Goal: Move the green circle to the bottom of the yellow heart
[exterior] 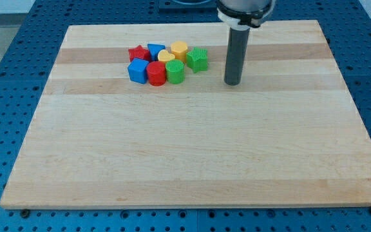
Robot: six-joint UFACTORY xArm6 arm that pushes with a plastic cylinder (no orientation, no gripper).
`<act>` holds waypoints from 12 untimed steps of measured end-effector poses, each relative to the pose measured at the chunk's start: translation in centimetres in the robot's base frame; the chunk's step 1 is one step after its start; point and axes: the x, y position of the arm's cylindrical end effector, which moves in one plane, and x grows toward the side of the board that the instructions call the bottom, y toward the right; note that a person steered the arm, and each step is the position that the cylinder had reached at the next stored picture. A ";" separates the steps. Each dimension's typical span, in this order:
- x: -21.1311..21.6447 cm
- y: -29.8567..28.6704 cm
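The green circle [175, 72] sits at the lower right of a tight cluster of blocks in the upper middle of the board. The yellow heart [166, 57] lies just above it, touching or nearly touching. My tip [232, 83] rests on the board to the right of the cluster, about ninety pixels right of the green circle and slightly lower. It touches no block.
The cluster also holds a red star [137, 53], a blue block [154, 49], a yellow hexagon [179, 48], a green star-like block [198, 59], a blue block [137, 71] and a red block [156, 73]. The wooden board [185, 154] lies on a blue perforated table.
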 end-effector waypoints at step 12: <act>6.3 -19.3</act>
